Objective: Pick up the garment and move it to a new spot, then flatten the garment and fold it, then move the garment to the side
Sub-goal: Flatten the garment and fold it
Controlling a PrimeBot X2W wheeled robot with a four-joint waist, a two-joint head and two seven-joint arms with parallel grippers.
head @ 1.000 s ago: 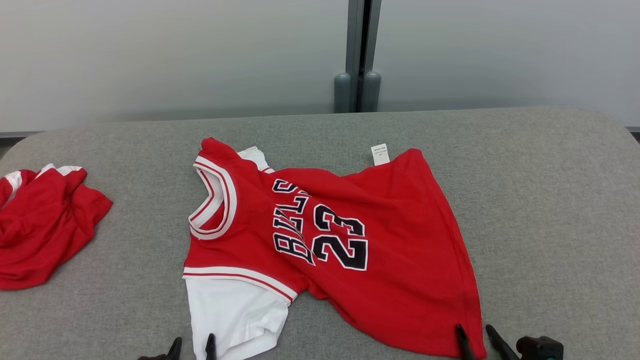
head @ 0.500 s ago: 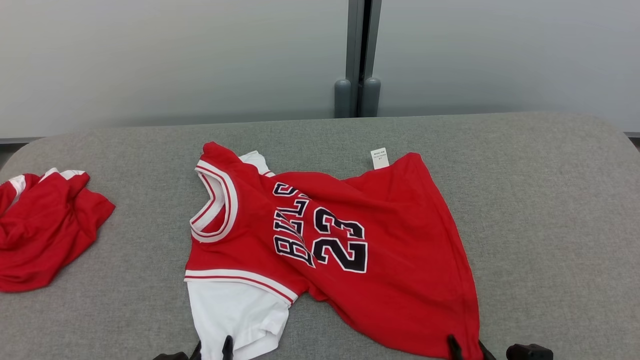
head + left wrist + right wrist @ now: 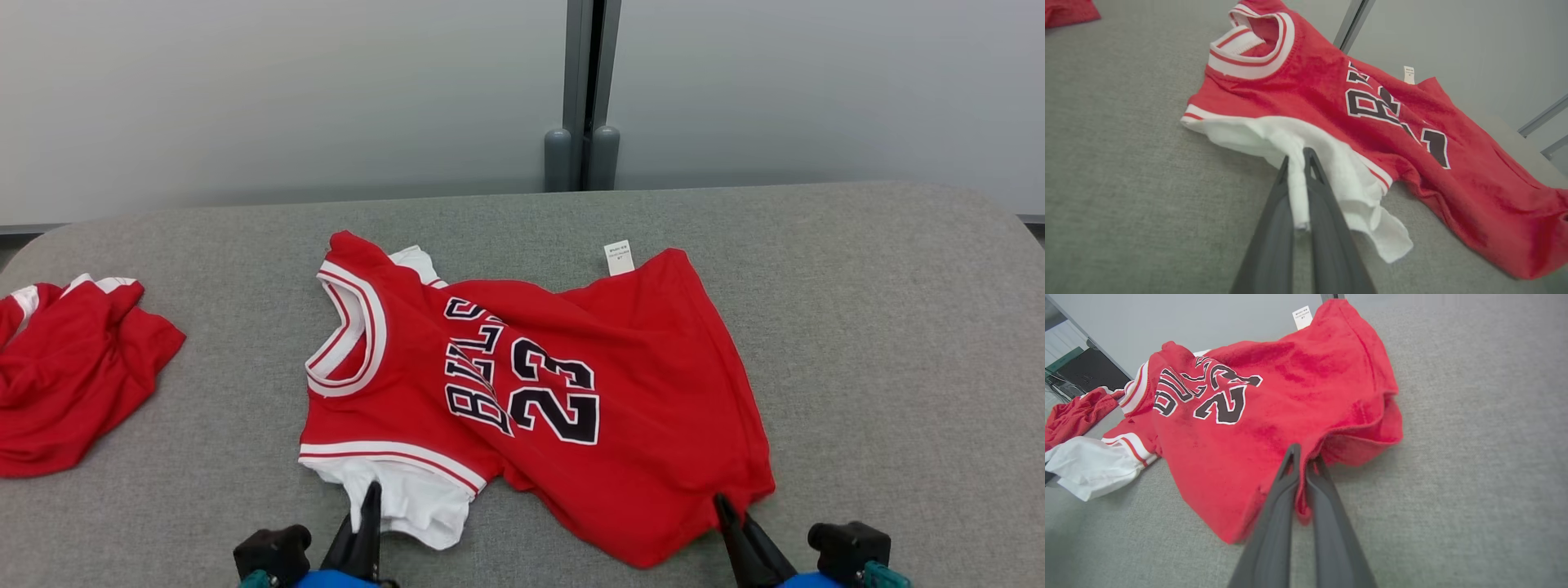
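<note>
The garment is a red jersey with "BULLS 23" in black and a white sleeve, lying spread on the grey table. My left gripper is shut on the white sleeve's edge, the cloth pinched between its dark fingers. My right gripper is shut on the jersey's red hem, which bunches up around the fingertips. In the right wrist view the garment rises in a fold next to the grip. Both grippers stand at the near edge of the garment.
A second crumpled red and white cloth lies at the table's far left. The grey padded table has bare surface to the right and behind the jersey. A pale wall with a grey post stands behind.
Both grippers have closed, the left on the white sleeve, the right on the red hem. They moved forward, and the near edge of the garment is pulled up and bunched.
</note>
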